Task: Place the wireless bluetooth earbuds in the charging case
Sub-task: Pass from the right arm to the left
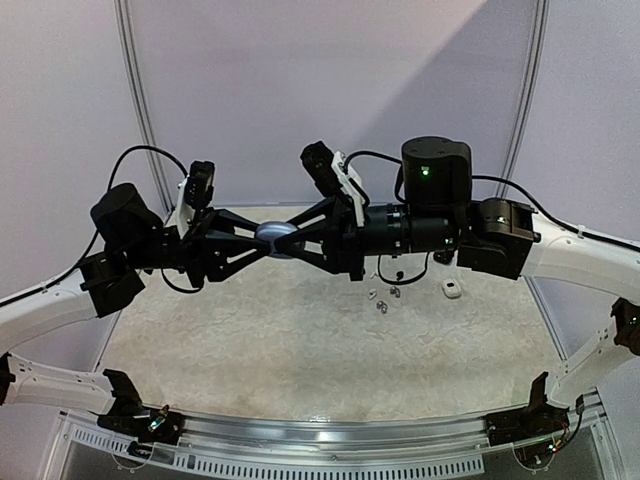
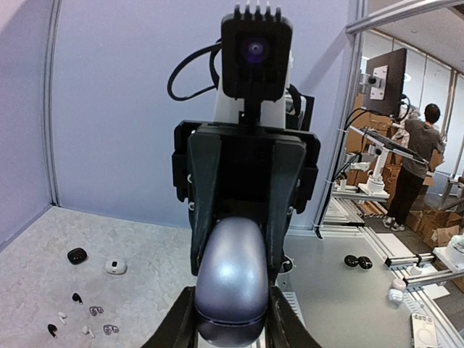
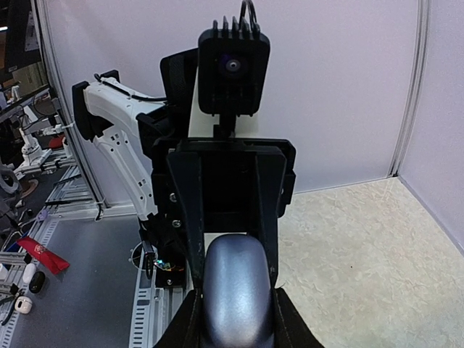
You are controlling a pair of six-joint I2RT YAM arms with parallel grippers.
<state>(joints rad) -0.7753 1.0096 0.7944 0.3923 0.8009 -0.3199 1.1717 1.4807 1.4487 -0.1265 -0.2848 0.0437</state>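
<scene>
A silvery-lilac pebble-shaped charging case (image 1: 278, 238) hangs in mid-air above the table, held from one side. My left gripper (image 1: 264, 241) is still part open around its left end and my right gripper (image 1: 296, 241) is shut on its right end. In the left wrist view the case (image 2: 232, 283) sits between my fingers, with a lid seam near its bottom and the lid closed. In the right wrist view the case (image 3: 238, 293) fills the gap between the jaws. Several tiny earbuds (image 2: 80, 319), black, white and silvery, lie loose on the table; they also show in the top view (image 1: 384, 298).
A black case (image 2: 77, 255) and a white case (image 2: 116, 267) lie on the table beside the earbuds; the white case (image 1: 451, 289) sits under the right arm. The pale tabletop (image 1: 300, 350) ends at a metal rail (image 1: 330, 435).
</scene>
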